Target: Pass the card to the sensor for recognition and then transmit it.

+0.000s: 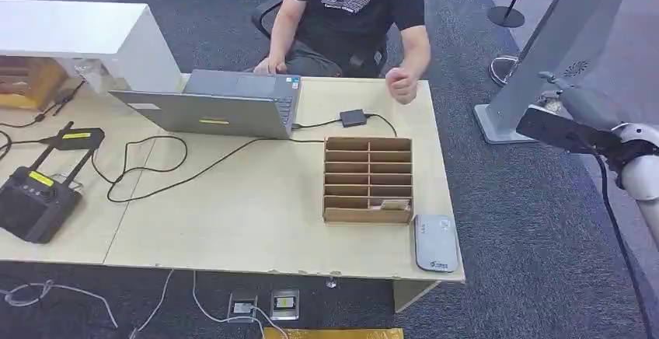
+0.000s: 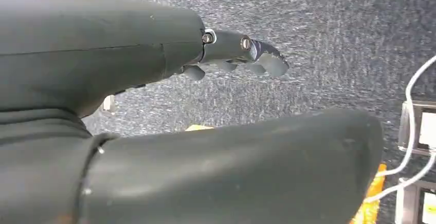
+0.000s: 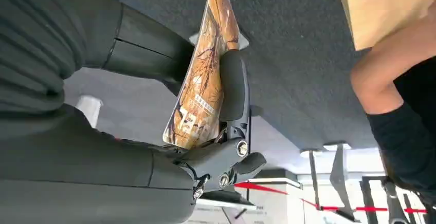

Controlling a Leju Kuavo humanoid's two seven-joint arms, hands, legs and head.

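Off the table's right edge: my right hand grips the card, over open carpet.
Sensor: at the table's front-right corner.
Left hand: fingers apart, holding nothing.

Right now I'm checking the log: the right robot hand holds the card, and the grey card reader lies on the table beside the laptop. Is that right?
Not quite. The right robot hand does hold the card, but the head view shows the grey card reader lying beside the cardboard organizer at the table's near corner, well away from the laptop.
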